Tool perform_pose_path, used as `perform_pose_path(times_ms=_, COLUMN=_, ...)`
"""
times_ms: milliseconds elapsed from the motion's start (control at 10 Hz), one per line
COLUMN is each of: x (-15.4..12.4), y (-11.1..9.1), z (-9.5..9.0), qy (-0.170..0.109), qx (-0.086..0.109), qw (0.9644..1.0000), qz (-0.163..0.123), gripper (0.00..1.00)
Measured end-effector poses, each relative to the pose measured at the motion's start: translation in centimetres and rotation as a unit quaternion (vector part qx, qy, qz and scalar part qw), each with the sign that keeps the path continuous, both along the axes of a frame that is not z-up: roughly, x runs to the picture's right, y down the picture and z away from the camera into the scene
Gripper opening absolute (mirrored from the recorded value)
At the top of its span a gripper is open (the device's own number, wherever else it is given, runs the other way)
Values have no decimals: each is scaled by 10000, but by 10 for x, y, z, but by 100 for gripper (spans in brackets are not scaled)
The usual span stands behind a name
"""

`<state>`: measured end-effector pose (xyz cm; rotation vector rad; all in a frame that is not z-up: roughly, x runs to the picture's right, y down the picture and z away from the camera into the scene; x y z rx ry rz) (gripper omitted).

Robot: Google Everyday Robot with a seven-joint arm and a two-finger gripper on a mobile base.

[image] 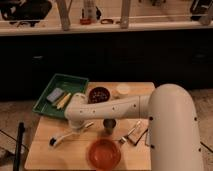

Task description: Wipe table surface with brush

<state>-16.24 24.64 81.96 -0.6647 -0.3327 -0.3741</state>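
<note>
The table surface [45,155] is a small light tan wood top. The brush [64,137] is slim and white and lies slanted low over the table's left part, with its dark head [52,143] at the lower left. My gripper [76,128] reaches in from the right at the end of the white arm [115,106]. It is over the middle of the brush handle, shut on it. The fingers are mostly hidden under the wrist.
A green tray [75,80] at the back left holds a grey block [55,94] and a yellow stick [64,100]. A dark bowl [99,94], a pale cup [122,90], a metal cup [109,124], metal utensils [131,132] and an orange bowl [105,152] stand on the table.
</note>
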Motion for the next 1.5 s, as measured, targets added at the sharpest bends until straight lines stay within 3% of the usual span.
perform_pose_path(times_ms=1500, x=4, y=-7, z=3, qy=44, qx=22, qw=10000, qz=40, gripper=0)
